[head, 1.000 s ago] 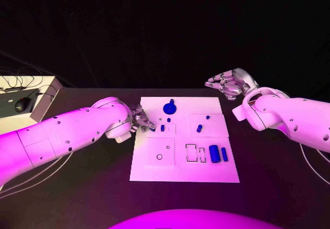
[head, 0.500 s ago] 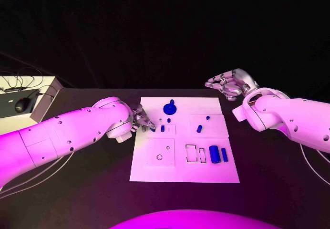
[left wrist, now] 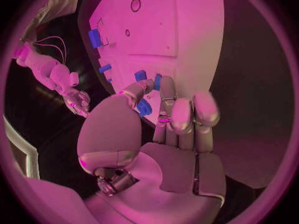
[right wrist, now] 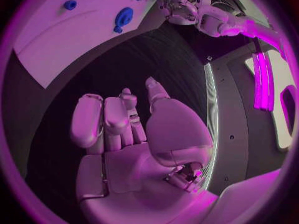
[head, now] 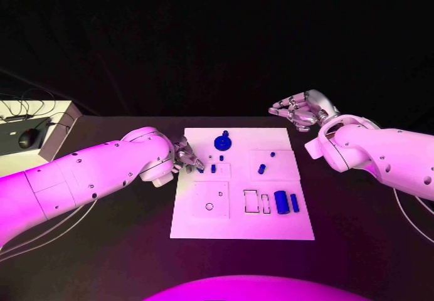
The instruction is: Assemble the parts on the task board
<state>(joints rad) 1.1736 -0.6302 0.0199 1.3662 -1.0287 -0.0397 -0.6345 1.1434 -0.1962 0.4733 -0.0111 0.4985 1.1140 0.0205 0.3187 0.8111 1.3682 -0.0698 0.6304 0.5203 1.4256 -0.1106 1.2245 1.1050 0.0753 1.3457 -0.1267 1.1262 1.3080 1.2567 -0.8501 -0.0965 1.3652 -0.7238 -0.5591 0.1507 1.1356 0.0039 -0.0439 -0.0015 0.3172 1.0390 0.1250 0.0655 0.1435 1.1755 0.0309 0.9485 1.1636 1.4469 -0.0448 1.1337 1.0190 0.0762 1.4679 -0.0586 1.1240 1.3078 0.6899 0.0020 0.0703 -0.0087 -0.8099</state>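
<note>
We saw our right hand (right wrist: 134,134) over the black table (right wrist: 124,69), its fingers curled in together and holding nothing. Beyond it lay a corner of the white task board (right wrist: 62,35), carrying a round blue part (right wrist: 124,16), with a smaller blue part (right wrist: 70,5) well apart from it. Our left hand (right wrist: 171,2) reached to the board's left edge.

the task board (head: 243,226) is white, marked with thin dark outlines, on a black surface (head: 362,251). the parts are blue: a round one (head: 222,142) at 12 o'clock, two bars (head: 286,202) at 4. both arms are white, their fingers (head: 192,162) silver.
</note>
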